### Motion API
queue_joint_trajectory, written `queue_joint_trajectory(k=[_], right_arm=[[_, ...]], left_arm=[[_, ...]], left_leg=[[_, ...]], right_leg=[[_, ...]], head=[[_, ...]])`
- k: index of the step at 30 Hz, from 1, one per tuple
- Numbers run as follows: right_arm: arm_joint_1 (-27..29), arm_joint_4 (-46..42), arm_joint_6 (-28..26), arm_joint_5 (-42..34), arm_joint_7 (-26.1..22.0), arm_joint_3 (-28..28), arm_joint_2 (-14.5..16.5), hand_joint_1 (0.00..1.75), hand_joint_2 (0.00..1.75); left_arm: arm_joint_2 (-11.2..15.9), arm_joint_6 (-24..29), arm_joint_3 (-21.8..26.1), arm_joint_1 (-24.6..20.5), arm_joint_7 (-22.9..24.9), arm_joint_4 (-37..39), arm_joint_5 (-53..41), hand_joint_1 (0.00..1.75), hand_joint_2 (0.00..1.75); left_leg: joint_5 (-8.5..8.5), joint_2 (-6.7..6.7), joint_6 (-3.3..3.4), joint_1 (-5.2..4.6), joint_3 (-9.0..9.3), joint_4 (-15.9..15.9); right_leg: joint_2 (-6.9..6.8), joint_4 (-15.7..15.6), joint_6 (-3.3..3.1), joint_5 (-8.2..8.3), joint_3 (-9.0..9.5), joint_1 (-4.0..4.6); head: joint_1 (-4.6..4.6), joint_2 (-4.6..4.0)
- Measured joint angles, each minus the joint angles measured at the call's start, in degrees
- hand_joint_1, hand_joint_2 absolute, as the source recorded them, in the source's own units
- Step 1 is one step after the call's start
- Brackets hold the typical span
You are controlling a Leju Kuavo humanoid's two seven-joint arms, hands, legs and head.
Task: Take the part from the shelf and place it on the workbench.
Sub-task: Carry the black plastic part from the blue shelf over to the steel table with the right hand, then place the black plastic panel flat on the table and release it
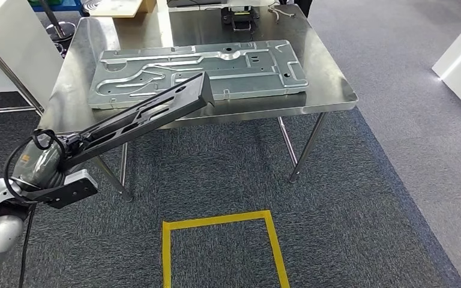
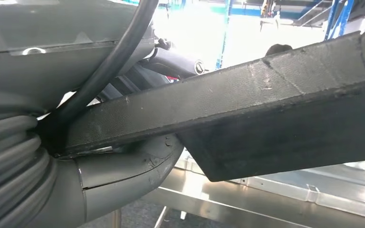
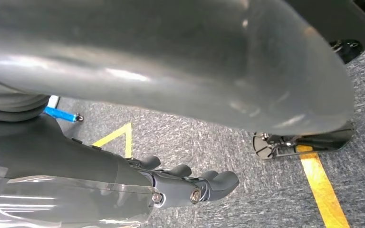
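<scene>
At the near left, low beside the robot's body, the left hand (image 1: 51,165) grips one end of the part (image 1: 147,114), a long, flat, black bar with slots cut through its face and a squared, slightly thicker far end. From the hand the part slants up and away to the right, and its far end hangs over the near edge of the workbench (image 1: 330,90), just above the large stamped metal panel (image 1: 216,66) that already lies there. The left wrist view shows the bar's rough, scuffed dark surface running out from under the thumb, with the steel edge of the bench beyond it. The step in hand, as I judge it, is the setting down: the arm should carry the bar further over the bench, level it so that it does not tip on its far corner, and lower it onto a bare strip of steel or flat on the panel before the fingers let go; released now, it would likely pivot off the edge onto the carpet. Further right, the right hand (image 3: 190,185) hangs at the robot's side over the carpet and the yellow floor tape (image 1: 222,240), holding nothing, its fingers loosely curled.
</scene>
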Motion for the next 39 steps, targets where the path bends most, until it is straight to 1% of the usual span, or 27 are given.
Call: queue_joint_trajectory(k=[8, 13, 20, 24, 27, 39], right_arm=[[0.01, 0.0, -0.66, 0.13, 0.38, 0.02, 0.0, 0.0, 0.0], [0.01, 0.0, -0.67, 0.14, 0.38, 0.03, 0.0, 0.0, 0.0], [0.0, 0.0, -0.62, 0.13, 0.3, 0.07, 0.0, 0.0, 0.0], [-0.01, 0.0, -0.6, 0.11, 0.2, 0.15, 0.0, 0.0, 0.0], [-0.01, 0.0, -0.6, 0.07, 0.2, 0.21, 0.0, 0.0, 0.0], [-0.01, 0.0, -0.69, 0.02, 0.74, 0.3, -0.12, 0.0, 0.0]], left_arm=[[-0.02, 6.23, -0.92, 0.45, -1.55, 0.25, -5.72, 1.75, 1.75], [-0.29, 7.93, -2.0, 0.85, -2.28, 0.23, -7.62, 1.75, 1.75], [-0.62, 7.32, -3.94, 0.28, -2.54, 0.23, -9.86, 1.75, 1.75], [-0.62, 4.72, -6.03, -1.44, -2.32, 0.33, -10.57, 1.75, 1.75], [-0.62, 3.74, -7.35, -3.16, -2.29, 0.65, -10.51, 1.75, 1.75], [-0.84, 3.39, -10.86, -6.19, -2.29, 1.44, -10.43, 1.75, 1.75]], left_leg=[[0.0, -0.01, 0.0, 0.0, 0.0, -0.01], [0.0, -0.01, 0.0, 0.0, 0.0, -0.01], [0.0, -0.01, 0.0, 0.0, 0.0, -0.01], [0.0, -0.01, 0.0, 0.0, -0.01, -0.01], [0.0, -0.01, 0.0, 0.0, -0.01, -0.01], [-0.04, 0.0, 0.06, -0.18, -0.04, 0.04]], right_leg=[[-0.01, 0.0, -0.01, -0.01, 0.0, -0.02], [-0.01, 0.0, -0.01, -0.01, 0.0, -0.03], [-0.01, 0.0, -0.01, -0.01, -0.01, -0.02], [-0.01, 0.0, -0.01, -0.01, -0.02, -0.01], [0.0, 0.0, -0.01, -0.01, -0.02, -0.01], [-0.01, -0.03, 0.06, 0.04, -0.04, -0.15]], head=[[-0.01, 0.0], [0.0, 0.0], [0.0, 0.0], [-0.01, 0.0], [0.0, 0.0], [-0.01, 0.0]])
